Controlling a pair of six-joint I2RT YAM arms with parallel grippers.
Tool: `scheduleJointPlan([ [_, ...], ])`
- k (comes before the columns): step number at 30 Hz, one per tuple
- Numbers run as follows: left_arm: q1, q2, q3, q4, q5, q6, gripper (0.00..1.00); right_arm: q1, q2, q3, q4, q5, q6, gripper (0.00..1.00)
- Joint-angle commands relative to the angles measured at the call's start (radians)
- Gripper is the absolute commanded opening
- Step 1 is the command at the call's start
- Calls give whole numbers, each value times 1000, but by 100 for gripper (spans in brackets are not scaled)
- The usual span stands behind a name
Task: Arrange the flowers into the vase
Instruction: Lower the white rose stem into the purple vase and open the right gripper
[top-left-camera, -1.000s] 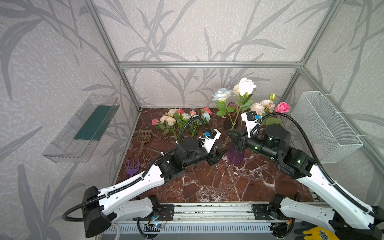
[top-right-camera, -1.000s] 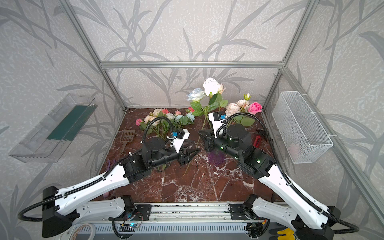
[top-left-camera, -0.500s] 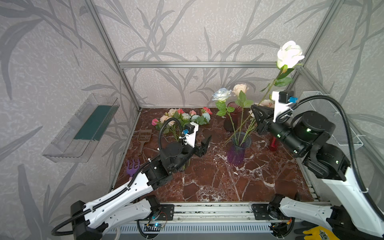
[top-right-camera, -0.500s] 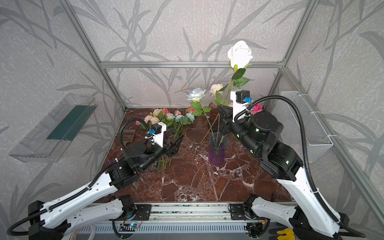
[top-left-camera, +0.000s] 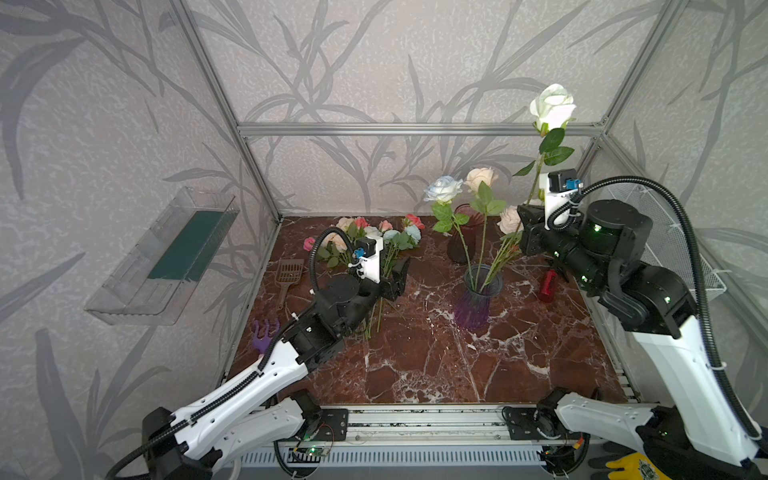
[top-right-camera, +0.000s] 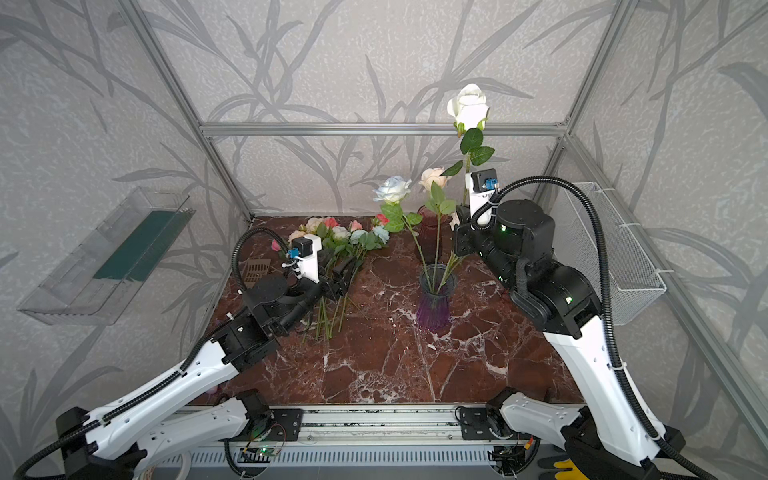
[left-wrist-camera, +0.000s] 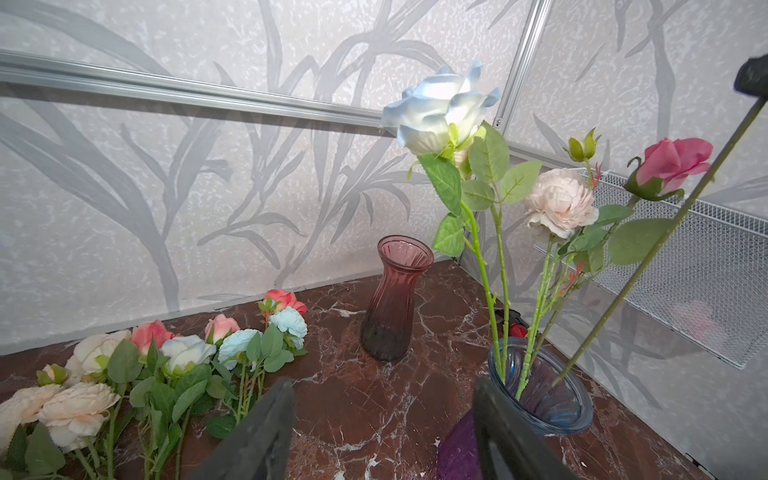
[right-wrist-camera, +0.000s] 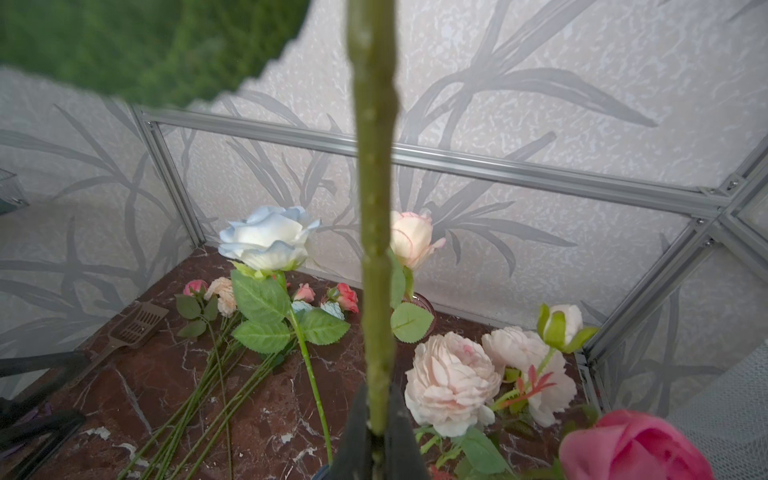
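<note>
A purple glass vase (top-left-camera: 478, 301) (top-right-camera: 433, 305) (left-wrist-camera: 540, 399) stands mid-table holding a pale blue rose (top-left-camera: 443, 189), a peach rose (top-left-camera: 481, 178) and pale pink blooms (left-wrist-camera: 559, 201). My right gripper (right-wrist-camera: 377, 432) (top-left-camera: 525, 222) is shut on the stem (right-wrist-camera: 374, 208) of a white rose (top-left-camera: 551, 106) (top-right-camera: 468, 104) held high above the vase; in the left wrist view the stem's lower end reaches the vase mouth. The other flowers (top-left-camera: 365, 237) (left-wrist-camera: 124, 374) lie in a pile at the back left. My left gripper (left-wrist-camera: 384, 382) (top-left-camera: 401, 274) hangs open and empty beside their stems.
A dark red vase (top-left-camera: 461, 241) (left-wrist-camera: 395, 299) stands behind the purple one. A brown scoop (top-left-camera: 286, 274) and a purple rake (top-left-camera: 264, 332) lie at the left edge, a red object (top-left-camera: 546, 284) at the right. A wire basket (top-left-camera: 665, 241) and a clear tray (top-left-camera: 166, 257) hang on the side walls.
My right arm has risen and drawn back, lifting the white rose high over the vase. My left arm has pulled back left toward the flower pile with its jaws wider.
</note>
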Motion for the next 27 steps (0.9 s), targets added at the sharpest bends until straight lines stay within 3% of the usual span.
scheduleJointPlan([
  [1,9,6,-5,29,18,-23,69,-25,-7,-39,-23,-43,14,7],
  [8,15,15,-6,31,32,-30,69,-53,-32,-191,34,-93,49,8],
  [16,18,29,-2,26,35,-29,69,-55,-60,-362,94,-116,94,21],
  [21,21,39,-3,26,39,-31,69,-56,-78,-405,97,-105,102,31],
  [27,23,48,-2,23,29,-27,69,-56,-154,-410,80,-110,135,32],
])
